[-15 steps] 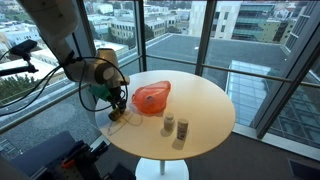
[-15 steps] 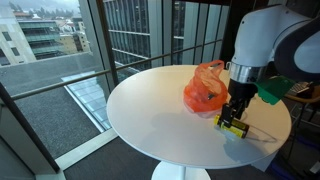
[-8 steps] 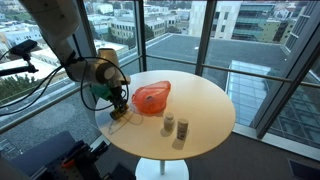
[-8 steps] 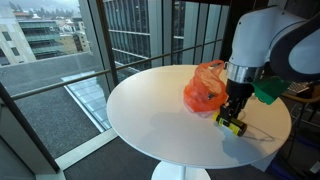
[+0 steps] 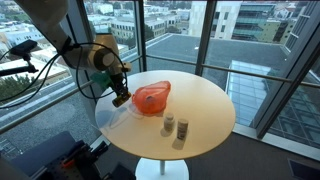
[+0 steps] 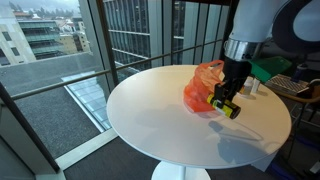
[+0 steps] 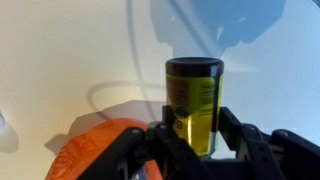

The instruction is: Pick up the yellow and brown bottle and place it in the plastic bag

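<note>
The small cylindrical bottle (image 7: 194, 100), translucent yellow with a dark brown cap and a printed label, is sitting between the jaws, which are clamping its sides. A second ago it was down at the round white table (image 6: 150, 115). Now it is hanging clear above it, with the crumpled orange plastic bag (image 6: 203, 90) just beside the jaws.

Yellow bottle (image 7: 194, 110), black cap (image 7: 194, 67); orange plastic bag (image 6: 203, 90); white table (image 6: 160, 118).
</note>
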